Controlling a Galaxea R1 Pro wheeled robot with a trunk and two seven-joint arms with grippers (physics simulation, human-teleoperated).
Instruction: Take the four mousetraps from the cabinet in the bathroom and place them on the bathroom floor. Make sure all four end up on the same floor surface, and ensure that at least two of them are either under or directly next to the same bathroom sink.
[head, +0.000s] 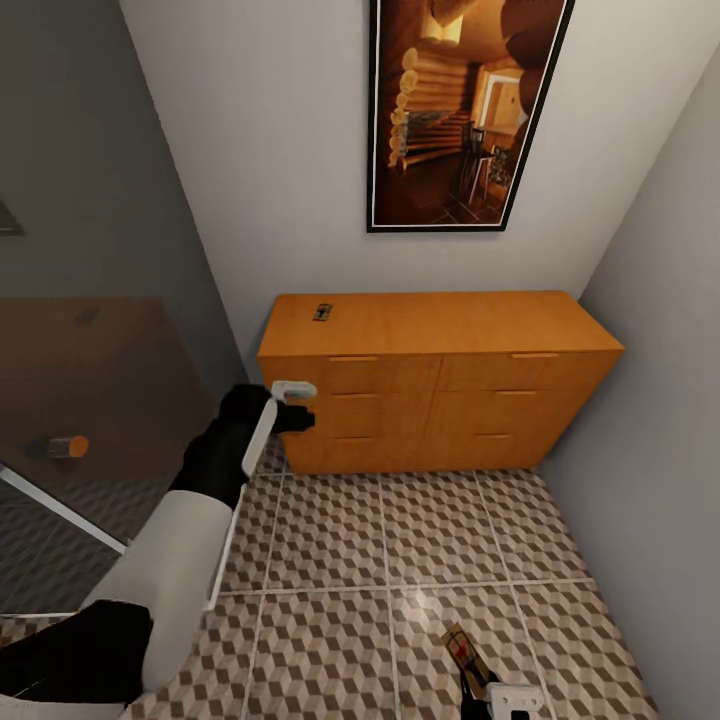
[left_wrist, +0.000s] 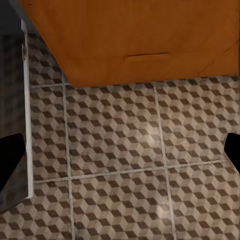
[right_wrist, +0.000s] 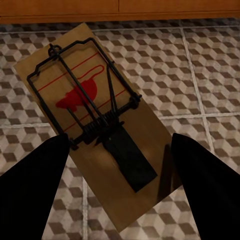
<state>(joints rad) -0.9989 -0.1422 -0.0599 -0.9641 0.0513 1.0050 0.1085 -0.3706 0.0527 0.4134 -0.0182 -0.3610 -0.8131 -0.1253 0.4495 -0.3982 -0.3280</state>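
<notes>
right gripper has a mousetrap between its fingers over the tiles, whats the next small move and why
Probably lower the right gripper a little more and open it. Its fingers flank the mousetrap, which hangs tilted above the bathroom floor, so whether it already touches the tiles is unclear. Another mousetrap waits on top of the cabinet, near the open left gripper.
</notes>
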